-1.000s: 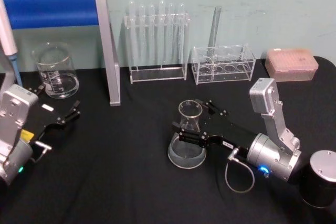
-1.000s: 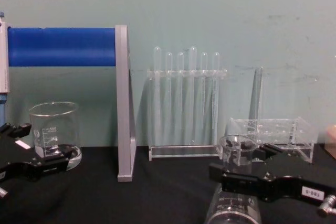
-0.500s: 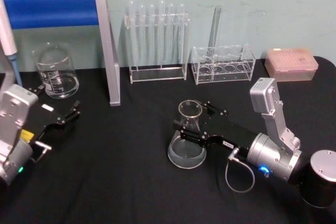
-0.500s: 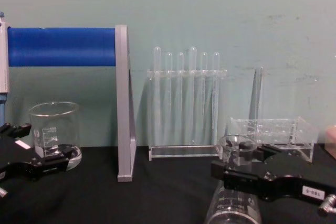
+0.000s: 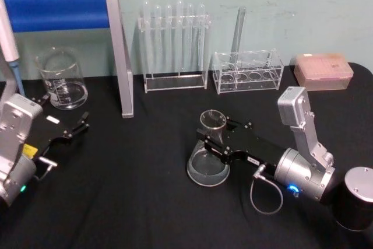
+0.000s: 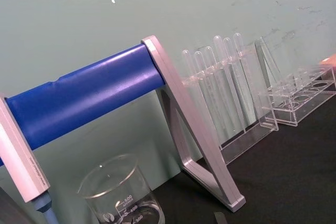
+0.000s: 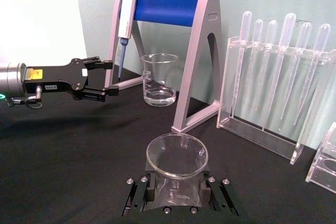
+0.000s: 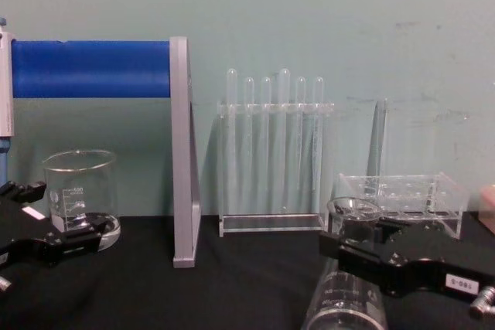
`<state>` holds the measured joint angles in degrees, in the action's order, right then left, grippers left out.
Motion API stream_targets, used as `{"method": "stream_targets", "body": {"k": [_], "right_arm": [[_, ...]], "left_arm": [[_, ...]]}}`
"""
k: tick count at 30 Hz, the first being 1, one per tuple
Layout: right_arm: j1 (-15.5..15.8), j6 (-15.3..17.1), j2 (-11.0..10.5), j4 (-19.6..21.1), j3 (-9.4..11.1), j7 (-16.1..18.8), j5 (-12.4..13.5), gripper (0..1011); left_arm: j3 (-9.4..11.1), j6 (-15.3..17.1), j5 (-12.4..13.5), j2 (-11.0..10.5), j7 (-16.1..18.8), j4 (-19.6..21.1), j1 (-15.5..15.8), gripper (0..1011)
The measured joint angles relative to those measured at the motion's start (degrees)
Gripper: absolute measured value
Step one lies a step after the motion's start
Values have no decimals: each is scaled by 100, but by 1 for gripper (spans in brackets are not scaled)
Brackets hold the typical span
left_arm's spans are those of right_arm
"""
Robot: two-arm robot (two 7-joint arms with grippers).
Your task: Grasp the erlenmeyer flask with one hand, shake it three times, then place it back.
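Lab bench scene on a black table [image 5: 145, 202], seen from above and from the front. Just right of centre in the head view, the erlenmeyer flask [image 5: 205, 166], clear glass, clasped around its narrow neck by the right gripper [image 5: 214, 136], jaws closed on the glass just under the flared rim, arm reaching in from the lower right. Leaning slightly in the chest view, rim toward the right, wide base toward the lower edge; hard to tell whether resting on the table or just lifted off it. Left gripper [image 7: 108, 77] parked at the left edge of the head view, fingers spread and holding nothing, near the beaker [image 5: 61, 80]. Likely risks from here: smooth glass sliding through the jaws during a brisk shake, given a hold on a slim neck with the wide base hanging below; swinging too far toward the upper part of the frame and clipping the low clear rack [image 5: 247, 81] or the tall tube rack [image 5: 175, 83] behind; cracking the neck through too hard a squeeze; setting down on a tilted base and tipping over on release.
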<state>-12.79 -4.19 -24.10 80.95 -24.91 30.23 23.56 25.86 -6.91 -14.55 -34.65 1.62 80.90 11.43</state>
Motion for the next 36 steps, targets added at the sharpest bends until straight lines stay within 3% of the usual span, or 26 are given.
{"method": "stream_targets", "body": {"k": [22,36], "right_arm": [[24,-5,27,61,83,-31,83,449],[86,3,-8,510,210,-50,271,449]], "left_arm": [[0,0,0,0,0,0,0,1001],[0,0,0,0,0,0,0,1001]]}}
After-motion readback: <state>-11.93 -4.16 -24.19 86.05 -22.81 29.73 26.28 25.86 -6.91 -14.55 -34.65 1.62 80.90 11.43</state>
